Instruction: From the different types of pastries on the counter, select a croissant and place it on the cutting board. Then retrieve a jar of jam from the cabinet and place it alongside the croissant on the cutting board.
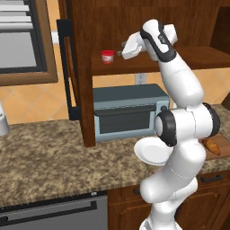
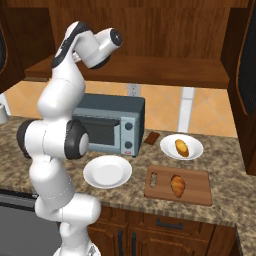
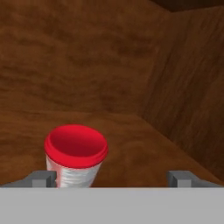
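— Jam first: where is the jar [image 1: 107, 56] sitting?

— On the plank shelf [image 1: 148, 63] of the cabinet [image 1: 108, 22], toward the shelf's left end, upright, red lid up. In the hand view it stands low and left, close to the left fingertip [image 3: 43, 178], not centred between the two.

— And the claw?

— The gripper [image 1: 120, 49] hangs just beside the jar at shelf height, spread wide and holding nothing. The fingertips are apart, with the jar off toward one of them, not between them.

— So which step is this?

— I'd say the second half. A croissant [image 2: 177, 185] already lies on the cutting board [image 2: 200, 192], near the counter's front edge, so the pastry part looks done. The other pastry [image 2: 182, 147] rests on a plate [image 2: 170, 145] behind the board.

— What does the next move need?

— Shift the hand sideways so the jar sits midway between the fingers, ease forward along the shelf, then close on its body below the lid. After that, carry it out clear of the toaster oven [image 1: 128, 112] and down to the bare part of the board beside the croissant.

— Any other clutter?

— An empty white plate [image 2: 107, 171] on the counter [image 2: 230, 210] left of the board.
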